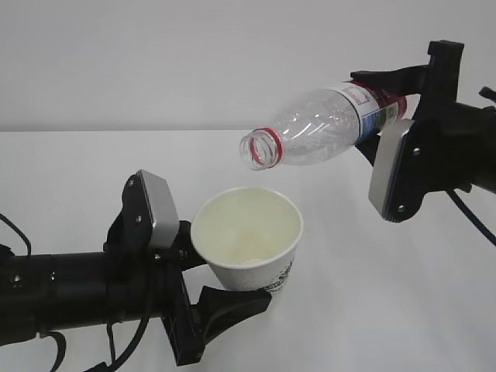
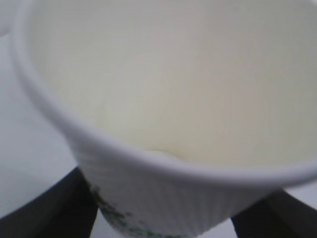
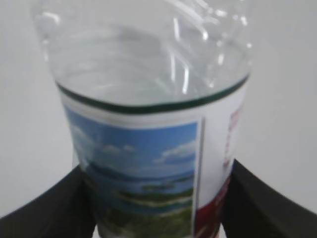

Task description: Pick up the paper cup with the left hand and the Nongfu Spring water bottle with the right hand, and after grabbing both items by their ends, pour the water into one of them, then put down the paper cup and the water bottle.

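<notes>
The black left gripper [image 1: 213, 271] clamps a white tapered paper cup [image 1: 249, 240] above the white table [image 1: 77, 170]. The black right gripper [image 1: 387, 105] grips a clear plastic red-labelled bottle [image 1: 325, 124], tipped mouth-down just above the cup's rim.
</notes>
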### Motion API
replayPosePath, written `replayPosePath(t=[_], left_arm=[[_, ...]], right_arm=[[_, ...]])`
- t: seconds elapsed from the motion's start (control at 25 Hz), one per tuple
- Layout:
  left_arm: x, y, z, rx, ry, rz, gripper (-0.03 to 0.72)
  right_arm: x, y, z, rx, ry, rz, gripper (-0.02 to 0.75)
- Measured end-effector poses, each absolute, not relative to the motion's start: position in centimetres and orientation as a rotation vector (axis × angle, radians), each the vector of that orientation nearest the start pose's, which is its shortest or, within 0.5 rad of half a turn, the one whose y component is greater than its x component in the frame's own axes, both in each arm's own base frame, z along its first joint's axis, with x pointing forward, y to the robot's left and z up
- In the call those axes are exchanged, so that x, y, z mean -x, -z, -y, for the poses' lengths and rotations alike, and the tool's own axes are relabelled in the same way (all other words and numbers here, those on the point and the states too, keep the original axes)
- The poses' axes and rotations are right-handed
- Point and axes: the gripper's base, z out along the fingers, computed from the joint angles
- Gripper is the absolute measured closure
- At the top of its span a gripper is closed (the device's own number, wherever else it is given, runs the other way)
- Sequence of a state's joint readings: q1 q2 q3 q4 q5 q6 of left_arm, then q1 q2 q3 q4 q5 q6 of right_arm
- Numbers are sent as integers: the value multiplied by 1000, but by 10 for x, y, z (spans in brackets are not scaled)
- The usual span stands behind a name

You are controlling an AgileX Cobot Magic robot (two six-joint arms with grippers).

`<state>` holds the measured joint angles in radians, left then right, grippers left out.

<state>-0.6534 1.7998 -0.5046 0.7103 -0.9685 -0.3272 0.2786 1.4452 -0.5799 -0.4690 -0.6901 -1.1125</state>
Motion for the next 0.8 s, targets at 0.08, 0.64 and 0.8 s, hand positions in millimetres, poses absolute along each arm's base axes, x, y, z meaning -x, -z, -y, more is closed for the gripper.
replayPosePath(t=[0.08, 0.64, 0.8], left_arm=[[-195, -134, 211, -1103, 896, -1656, 133], [-194, -135, 211, -1106, 899, -1644, 133], [-194, -135, 211, -1106, 899, -1644, 133]], right_arm=[[-265, -235, -103, 1484, 650, -925, 234], [-265, -239, -104, 1482, 685, -868, 234], [-265, -240, -104, 1473, 687, -858, 234]])
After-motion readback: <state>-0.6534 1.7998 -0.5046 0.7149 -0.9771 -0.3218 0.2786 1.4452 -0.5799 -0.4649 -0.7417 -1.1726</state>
